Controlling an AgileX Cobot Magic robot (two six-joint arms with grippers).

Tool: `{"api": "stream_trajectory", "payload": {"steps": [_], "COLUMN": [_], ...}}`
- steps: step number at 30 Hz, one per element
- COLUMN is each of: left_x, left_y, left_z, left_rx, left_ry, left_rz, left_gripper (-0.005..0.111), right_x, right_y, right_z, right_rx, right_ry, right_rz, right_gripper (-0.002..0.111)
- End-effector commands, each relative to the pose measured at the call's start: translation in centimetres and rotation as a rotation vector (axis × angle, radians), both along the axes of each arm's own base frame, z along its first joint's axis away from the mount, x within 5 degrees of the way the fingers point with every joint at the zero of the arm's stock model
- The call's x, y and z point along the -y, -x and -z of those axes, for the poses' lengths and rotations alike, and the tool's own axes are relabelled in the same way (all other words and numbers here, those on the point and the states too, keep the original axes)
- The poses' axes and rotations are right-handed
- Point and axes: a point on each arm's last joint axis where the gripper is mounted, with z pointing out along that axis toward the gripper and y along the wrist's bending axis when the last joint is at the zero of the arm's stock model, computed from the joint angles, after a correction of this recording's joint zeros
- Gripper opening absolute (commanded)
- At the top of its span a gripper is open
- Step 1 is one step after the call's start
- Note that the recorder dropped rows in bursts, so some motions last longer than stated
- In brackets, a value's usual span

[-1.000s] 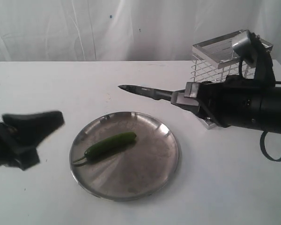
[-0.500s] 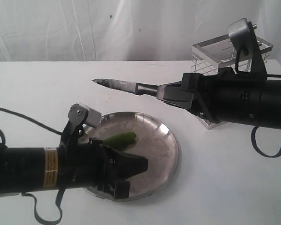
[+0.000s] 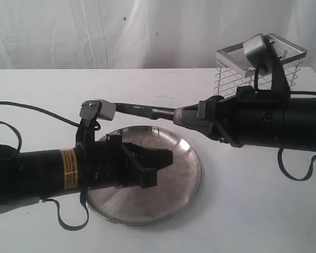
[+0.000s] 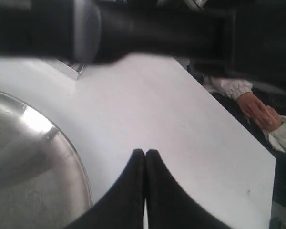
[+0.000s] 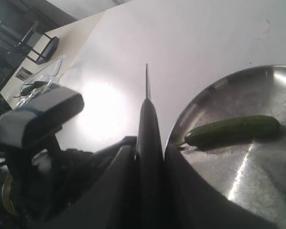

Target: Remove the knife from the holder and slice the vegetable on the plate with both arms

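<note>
The knife (image 3: 157,112) is out of the holder (image 3: 229,79) and lies about level in the air, pointing left, just beyond the far rim of the plate (image 3: 184,174). The right gripper (image 3: 182,115) is clenched around its round dark handle. In the right wrist view the two fingers (image 5: 121,164) press against either side of the handle, and the blade shows edge-on as a thin line over the white table (image 3: 253,211). In the exterior view the blade's tip is hidden behind the left arm's wrist camera (image 3: 97,109).

The green chilli (image 5: 231,130) lies on the plate near its rim, its stem end toward the plate's edge. It shows only in the right wrist view, since the left arm (image 3: 37,176) covers it in the exterior view. It is well apart from the blade.

The left gripper (image 3: 166,157) hangs over the plate with its jaws pressed together and nothing between them. The left wrist view shows the two dark fingertips (image 4: 138,160) meeting in a closed seam.

The left arm reaches in from the near left and bears a yellowish label (image 3: 68,168). The right arm (image 3: 274,126) comes in from the right, passing in front of the holder, which stands at the far right of the table. The right arm's wrist camera (image 3: 258,50) overlaps the holder's top rim. A white cloth (image 3: 147,31) hangs behind the table. Past the table's edge in the left wrist view, a person's hand (image 4: 255,107) is visible.
</note>
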Motion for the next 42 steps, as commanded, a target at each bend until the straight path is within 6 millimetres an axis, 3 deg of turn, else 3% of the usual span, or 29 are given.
{"api": "stream_trajectory", "payload": {"steps": [1, 9, 22, 30, 42], "left_x": [0.1, -0.3, -0.6, -0.6, -0.6], "left_y": [-0.3, -0.7, -0.9, -0.9, -0.9], "left_z": [-0.3, 0.2, 0.6, 0.6, 0.6], "left_rx": [-0.011, -0.039, -0.007, -0.004, -0.004], "left_ry": [0.045, -0.006, -0.073, -0.072, -0.073], "left_rz": [-0.045, -0.103, -0.124, -0.123, -0.121], "left_gripper": [0.000, 0.000, 0.000, 0.000, 0.000], "right_x": [-0.6, -0.8, -0.2, -0.3, -0.9], "right_y": [0.2, 0.1, 2.0, 1.9, 0.9], "right_z": [1.0, 1.9, 4.6, 5.0, 8.4], "right_rx": [-0.034, -0.056, -0.128, -0.142, -0.294], "right_ry": [-0.008, 0.027, 0.101, 0.110, 0.119], "right_rz": [-0.083, -0.102, -0.154, -0.158, -0.205], "right_gripper": [0.000, 0.000, 0.000, 0.000, 0.000]}}
